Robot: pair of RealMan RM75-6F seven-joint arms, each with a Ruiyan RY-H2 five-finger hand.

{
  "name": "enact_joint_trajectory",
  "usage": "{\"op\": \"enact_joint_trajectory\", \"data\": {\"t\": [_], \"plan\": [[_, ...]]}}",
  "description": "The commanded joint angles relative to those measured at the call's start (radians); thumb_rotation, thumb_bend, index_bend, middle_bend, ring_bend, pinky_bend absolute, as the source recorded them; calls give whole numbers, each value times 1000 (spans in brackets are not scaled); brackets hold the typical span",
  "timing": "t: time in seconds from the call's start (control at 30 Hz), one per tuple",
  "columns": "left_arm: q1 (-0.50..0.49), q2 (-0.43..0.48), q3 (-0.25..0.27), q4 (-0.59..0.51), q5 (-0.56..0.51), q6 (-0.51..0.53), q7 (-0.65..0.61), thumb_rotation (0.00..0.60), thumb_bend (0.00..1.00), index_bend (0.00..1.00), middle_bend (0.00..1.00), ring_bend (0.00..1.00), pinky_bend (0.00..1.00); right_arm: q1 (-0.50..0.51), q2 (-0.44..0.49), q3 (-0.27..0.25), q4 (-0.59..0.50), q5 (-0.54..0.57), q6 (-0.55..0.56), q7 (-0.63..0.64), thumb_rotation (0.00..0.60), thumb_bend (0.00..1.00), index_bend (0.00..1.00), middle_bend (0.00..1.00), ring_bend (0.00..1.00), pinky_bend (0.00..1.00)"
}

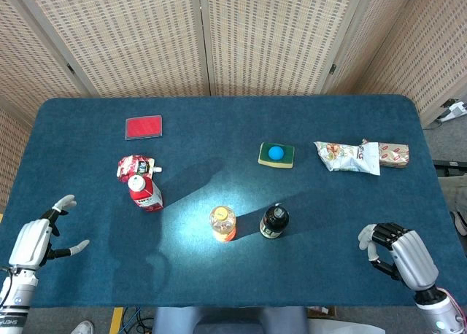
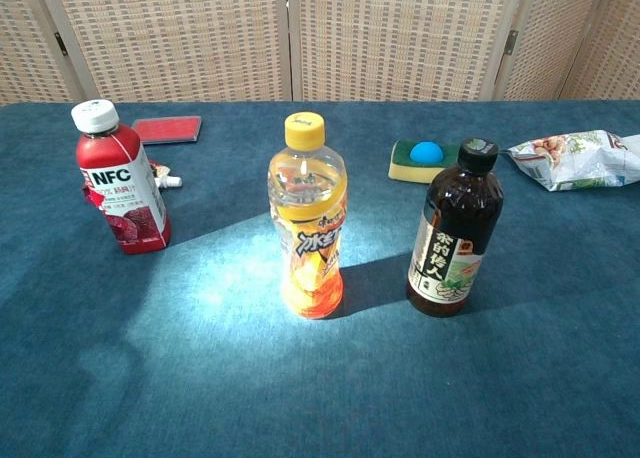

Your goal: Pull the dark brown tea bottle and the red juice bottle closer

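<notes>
The dark brown tea bottle [image 1: 274, 222] [image 2: 454, 232] stands upright near the table's front, right of centre. The red juice bottle [image 1: 145, 192] [image 2: 122, 178], white-capped and labelled NFC, stands upright further left and farther back. My left hand [image 1: 38, 238] hovers over the front left corner, fingers spread, holding nothing, well left of the red bottle. My right hand [image 1: 403, 248] sits at the front right edge with its fingers curled in on nothing, far right of the tea bottle. Neither hand shows in the chest view.
A yellow-capped orange drink bottle [image 1: 223, 223] [image 2: 307, 223] stands between the two. A crumpled red pouch [image 1: 134, 165] lies just behind the juice bottle, a red card [image 1: 143, 127] further back. A green sponge with a blue ball [image 1: 276, 154] and snack bags [image 1: 358, 156] lie back right.
</notes>
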Motion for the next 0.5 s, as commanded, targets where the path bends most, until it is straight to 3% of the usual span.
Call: {"op": "enact_joint_trajectory", "data": {"t": [0.03,0.3,0.5], "plan": [[-45,-33,-45,22,-59,-48,-21,600,66,76,178,233,498,-6,17,-13,-13,-21,6,4,600,274,598,509,480,542],[-126,-70,-118,37,-192,-183,-89,600,65,42,112,176,432,-21,35,-21,-25,-58,31,0,600,274,598,507,475,542],[-177,-95,-140,78,-231,-269,-134,600,65,26,69,126,372,-22,37,-18,-23,-62,23,1,600,273,598,507,475,537]]}}
